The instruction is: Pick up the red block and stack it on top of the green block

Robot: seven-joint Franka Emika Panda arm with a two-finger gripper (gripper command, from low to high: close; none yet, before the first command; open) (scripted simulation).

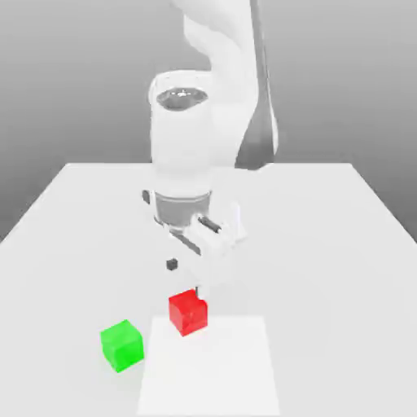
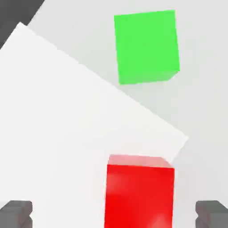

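Nearest us, the red block (image 2: pixel 140 191) sits between our gripper's (image 2: pixel 114 213) spread, empty fingers (image 2: pixel 17 213), ready for grasping, while the green block (image 1: pixel 122 344) waits just beside it near the table's (image 1: pixel 342 244) front edge.

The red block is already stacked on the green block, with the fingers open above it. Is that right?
Not stacked. The exterior view shows the red block resting on the table beside the green block, apart from it. The fingers are open, with the red block between them in the hand view.
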